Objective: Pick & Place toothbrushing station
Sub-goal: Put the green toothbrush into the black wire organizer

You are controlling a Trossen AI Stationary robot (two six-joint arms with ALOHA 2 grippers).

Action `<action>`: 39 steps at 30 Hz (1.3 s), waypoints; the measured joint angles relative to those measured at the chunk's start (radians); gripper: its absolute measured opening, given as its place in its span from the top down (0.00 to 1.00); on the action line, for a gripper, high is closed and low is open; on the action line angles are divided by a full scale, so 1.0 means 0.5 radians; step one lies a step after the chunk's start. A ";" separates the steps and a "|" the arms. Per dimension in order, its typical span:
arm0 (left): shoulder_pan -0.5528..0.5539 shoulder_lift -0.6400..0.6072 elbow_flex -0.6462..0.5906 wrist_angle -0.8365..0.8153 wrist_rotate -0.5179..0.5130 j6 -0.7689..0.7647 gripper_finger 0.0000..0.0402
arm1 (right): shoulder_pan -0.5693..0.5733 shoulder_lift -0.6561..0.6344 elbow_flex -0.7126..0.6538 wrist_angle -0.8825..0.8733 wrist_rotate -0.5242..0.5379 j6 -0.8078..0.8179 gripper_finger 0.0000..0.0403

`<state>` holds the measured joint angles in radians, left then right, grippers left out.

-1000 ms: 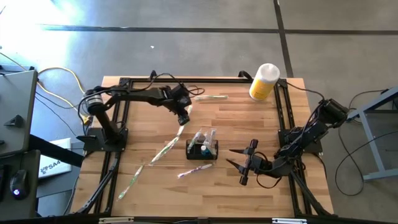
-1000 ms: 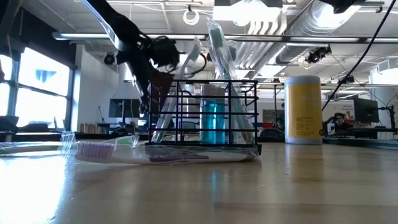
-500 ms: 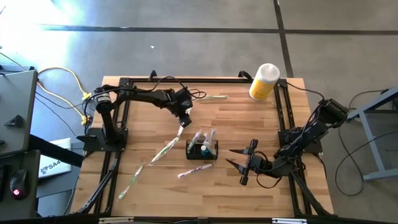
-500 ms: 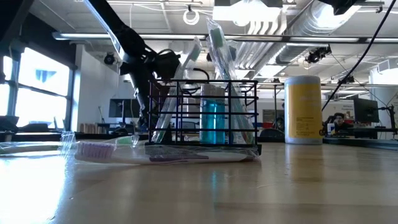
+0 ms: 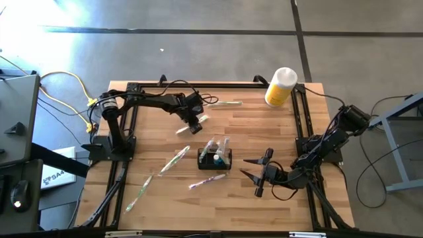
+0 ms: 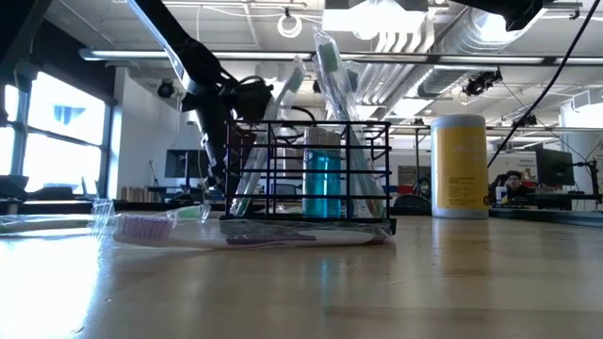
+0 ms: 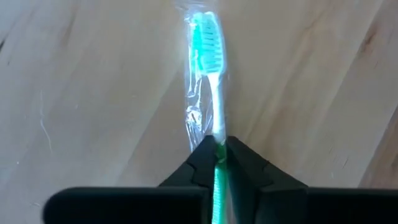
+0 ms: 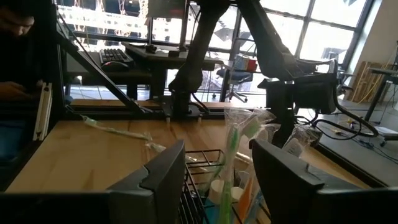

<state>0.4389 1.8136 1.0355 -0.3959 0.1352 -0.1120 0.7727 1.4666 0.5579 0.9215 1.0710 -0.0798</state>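
The left gripper [image 5: 194,123] is now pinching a wrapped green toothbrush [image 7: 209,74] by its handle; a moment ago its fingers were standing apart, and they have just closed down on it. In the left wrist view the two dark fingers [image 7: 200,167] are squeezing the green handle, with the bristle end sticking out ahead over the wood. From above, the brush is lying nearly level under the gripper, at about eleven o'clock from the black wire organiser [image 5: 215,157]. That, to my eye, is the pick being completed, and the carry to the organiser is what is coming next.

The organiser is sitting near the middle of the table [image 5: 264,198], already holding a blue tube [image 6: 323,185] and a few wrapped brushes standing up. The right gripper [image 5: 259,173] is waiting at about four o'clock from it, fingers held wide and holding nothing.

Other wrapped brushes are lying loose: one [image 5: 209,179] just at six o'clock of the organiser, two more [image 5: 173,159] trailing off toward eight o'clock, another [image 5: 226,103] near the far edge. A yellow bottle [image 5: 280,87] is standing at the far right corner, well clear. The upright brushes crowding the organiser may get in the way of dropping another in.
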 joint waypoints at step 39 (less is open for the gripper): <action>-0.707 -1.122 0.001 -0.154 -0.948 -0.266 1.00 | -0.006 0.001 -0.001 0.042 0.025 -0.340 0.56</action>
<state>0.0854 1.2527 1.0359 -0.4728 -0.3387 -0.2451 0.7696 1.4670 0.5575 0.9427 1.0836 -0.2499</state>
